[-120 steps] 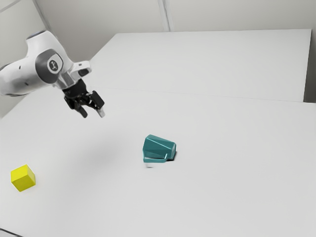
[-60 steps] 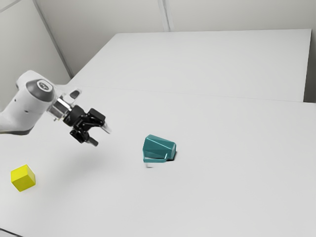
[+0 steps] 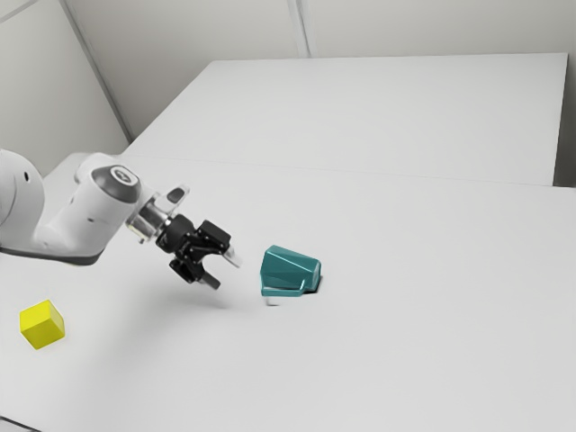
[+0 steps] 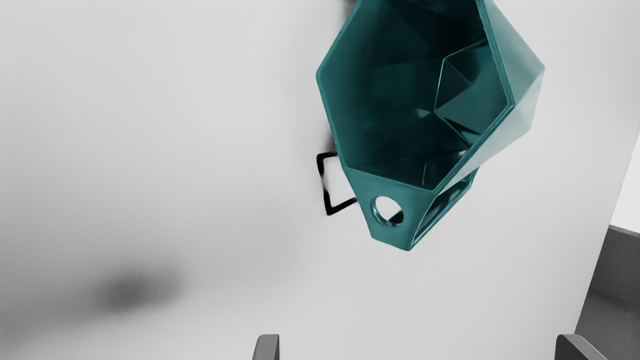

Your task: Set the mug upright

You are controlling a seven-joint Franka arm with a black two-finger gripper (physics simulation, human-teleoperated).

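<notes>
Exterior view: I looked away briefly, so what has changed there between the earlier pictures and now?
The tool has moved lower in the picture and toward the exterior view's right, nearing the mug, its fingers open. Nothing was grasped or released. The mug, on its side, and the yellow cube stayed put.

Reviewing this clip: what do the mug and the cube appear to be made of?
Mug: perhaps glazed ceramic or hard plastic, glossy; bright glints run along its faceted edges.

Cube: possibly painted wood or plastic, fairly matte; its yellow faces are evenly colored, without clear highlights.
</notes>
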